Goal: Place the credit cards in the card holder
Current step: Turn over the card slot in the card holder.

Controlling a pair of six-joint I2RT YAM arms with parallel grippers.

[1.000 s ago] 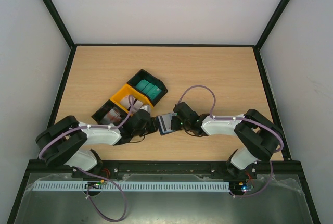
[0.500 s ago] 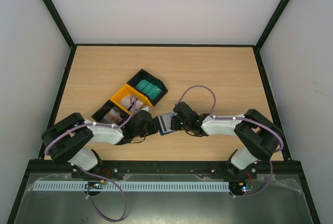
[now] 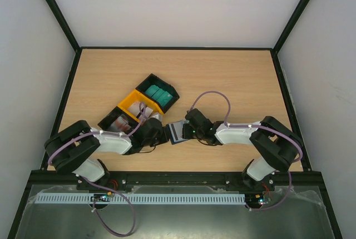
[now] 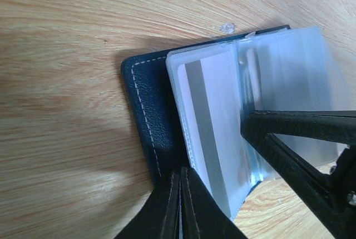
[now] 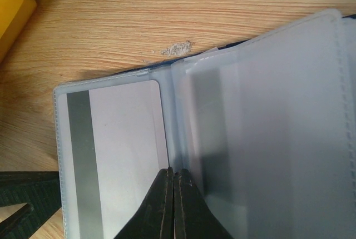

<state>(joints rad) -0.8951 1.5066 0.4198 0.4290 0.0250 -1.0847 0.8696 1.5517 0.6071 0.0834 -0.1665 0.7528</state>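
The card holder (image 3: 177,133) lies open on the table between both grippers, navy cover (image 4: 146,111) down and clear plastic sleeves (image 5: 261,139) up. A whitish credit card (image 4: 214,133) with a grey stripe sits inside the left sleeve, also in the right wrist view (image 5: 119,155). My left gripper (image 4: 182,192) is shut, its tip at the cover's edge beside that sleeve. My right gripper (image 5: 173,192) is shut, its tip on the fold between the sleeves. Teal credit cards (image 3: 158,93) and white-and-red ones (image 3: 118,122) lie in the tray.
The black-and-yellow three-compartment tray (image 3: 140,101) stands just behind my left gripper; its yellow corner (image 5: 12,11) shows in the right wrist view. The right gripper's fingers (image 4: 300,139) reach across the sleeves in the left wrist view.
The left arm's elbow has shifted a little to the right over the last second. Both gripper tips have stayed at the card holder.
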